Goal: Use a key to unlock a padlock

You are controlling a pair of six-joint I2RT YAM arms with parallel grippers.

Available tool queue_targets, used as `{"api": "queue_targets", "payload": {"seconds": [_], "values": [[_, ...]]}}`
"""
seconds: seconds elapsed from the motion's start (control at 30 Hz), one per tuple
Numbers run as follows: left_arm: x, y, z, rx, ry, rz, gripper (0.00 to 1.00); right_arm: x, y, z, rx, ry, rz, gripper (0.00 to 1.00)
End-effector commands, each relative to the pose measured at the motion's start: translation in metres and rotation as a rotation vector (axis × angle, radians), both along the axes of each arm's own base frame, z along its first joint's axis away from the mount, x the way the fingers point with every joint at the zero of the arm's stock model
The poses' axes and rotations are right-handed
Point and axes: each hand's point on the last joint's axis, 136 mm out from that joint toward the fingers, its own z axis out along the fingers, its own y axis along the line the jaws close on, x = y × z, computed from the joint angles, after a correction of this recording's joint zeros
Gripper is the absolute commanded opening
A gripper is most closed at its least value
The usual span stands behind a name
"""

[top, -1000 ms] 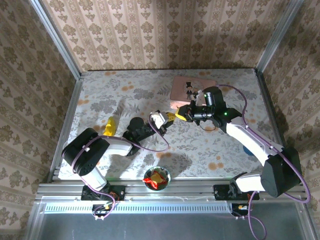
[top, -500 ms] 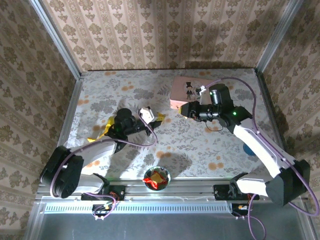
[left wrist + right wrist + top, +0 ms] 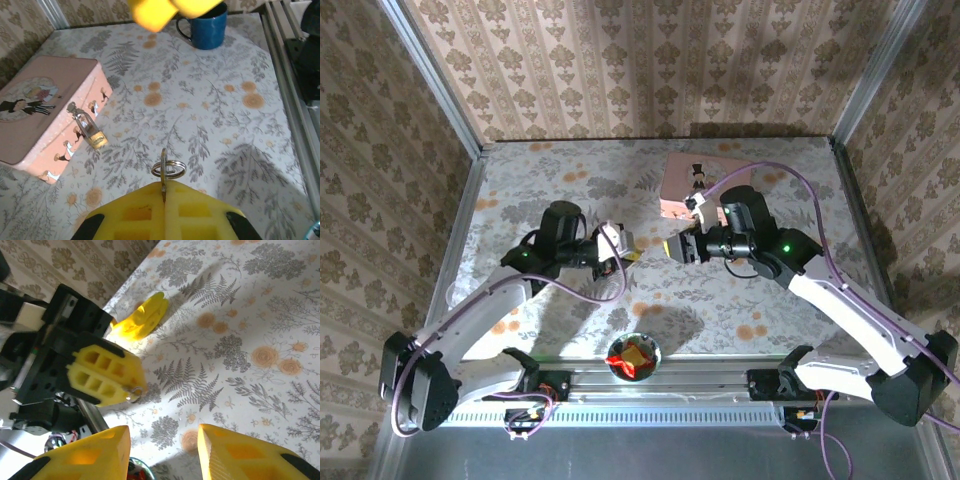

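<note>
Overhead, the left gripper and right gripper face each other at the middle of the table, close but apart. Bare cloth lies open toward the far and left edges. The pink tin sits just behind the right gripper, and a small bowl sits by the near rail.

From the left wrist, the pads are clenched on the key. Its sliver is edge-on and points straight out, with a ring through it. The padlock leans on the tin's side wall, shackle up-left and brass body down-right. Open cloth lies between key and padlock. A blue mug stands well beyond.

From the right wrist, the right gripper's fingers stand apart with nothing between them. A yellow banana toy lies beyond the left gripper.
</note>
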Motion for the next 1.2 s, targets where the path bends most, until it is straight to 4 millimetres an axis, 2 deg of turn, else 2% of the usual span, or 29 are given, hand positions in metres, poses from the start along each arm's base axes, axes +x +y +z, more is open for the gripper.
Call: {"api": "queue_targets", "payload": {"seconds": [0.0,0.33,0.53,0.73,1.03,1.17], "values": [[-0.012,0.01,-0.007,0.081,0.0,-0.038,0.0,0.006,0.008,0.0,-0.005,-0.094,0.037,0.4],[-0.007,0.008,-0.016,0.134,0.051,-0.047,0.0,0.002,0.011,-0.001,-0.001,-0.127,0.071,0.41],[-0.012,0.006,-0.014,0.13,0.06,-0.082,0.0,-0.011,0.018,0.004,0.028,-0.138,0.143,0.39],[-0.022,0.006,-0.008,0.107,0.061,-0.122,0.0,-0.026,0.034,0.011,0.046,-0.159,0.234,0.37],[-0.03,0.007,-0.003,0.085,0.056,-0.148,0.0,-0.029,0.05,-0.011,-0.032,-0.128,0.271,0.35],[-0.033,0.007,-0.001,0.079,0.045,-0.154,0.0,-0.028,0.058,-0.014,-0.045,-0.126,0.289,0.34]]}}
